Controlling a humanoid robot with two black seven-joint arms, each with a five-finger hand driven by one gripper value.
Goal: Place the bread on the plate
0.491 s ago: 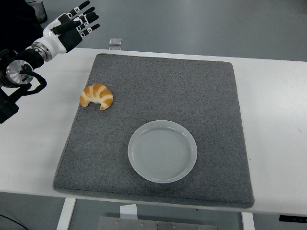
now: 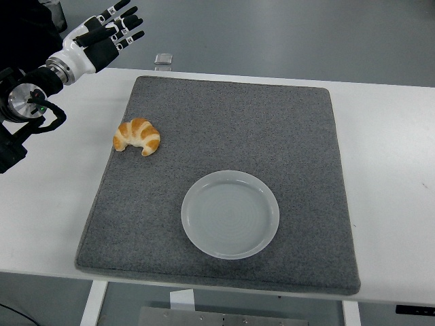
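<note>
Hovering above the bench's far left corner, my left robot hand has its fingers spread, empty. Bread lies on the grey mat, apart from the plate.

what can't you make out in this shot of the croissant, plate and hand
- Right arm: not in the head view at all.
- Left arm: cut off by the left edge; only the forearm and the left hand, fingers spread, show.
- Small clear object at the table's far edge: too small to identify.
- Underside of the croissant: hidden against the grey mat.
- Plate: looks empty; its translucent surface blurs any fine detail.
</note>
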